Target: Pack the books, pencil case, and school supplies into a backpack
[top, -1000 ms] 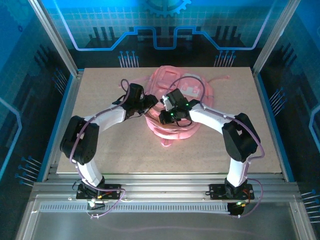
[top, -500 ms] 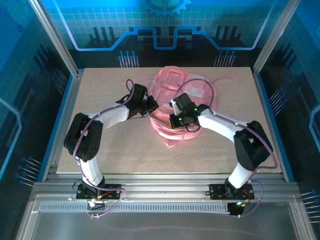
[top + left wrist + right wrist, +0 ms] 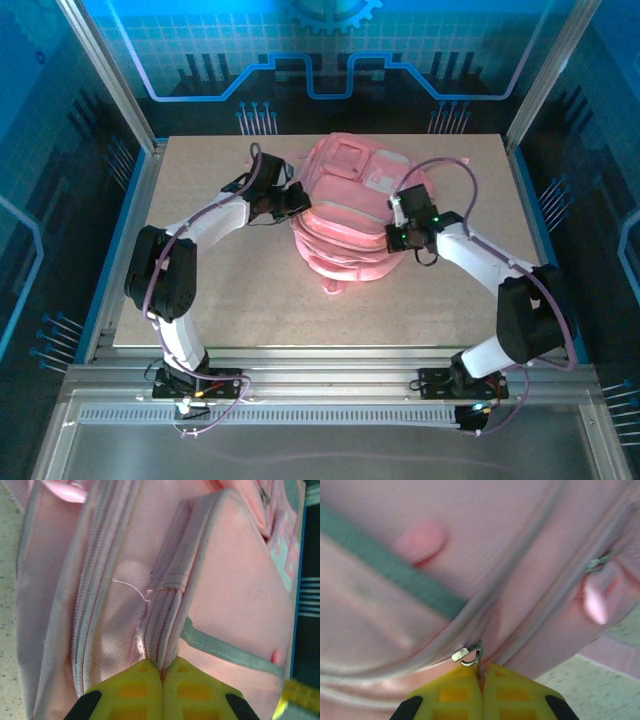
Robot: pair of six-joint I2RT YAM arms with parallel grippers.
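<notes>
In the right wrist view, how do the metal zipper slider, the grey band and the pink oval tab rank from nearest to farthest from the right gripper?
Counting from the right gripper, all on the backpack:
1. The metal zipper slider: at the fingertips, just to their left.
2. The grey band: upper left, running diagonally.
3. The pink oval tab: beyond the band, farther up and left.

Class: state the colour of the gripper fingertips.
Yellow, clearest on the left gripper in the left wrist view.

backpack (image 3: 340, 215) blocks centre, open table (image 3: 260, 310) in front
</notes>
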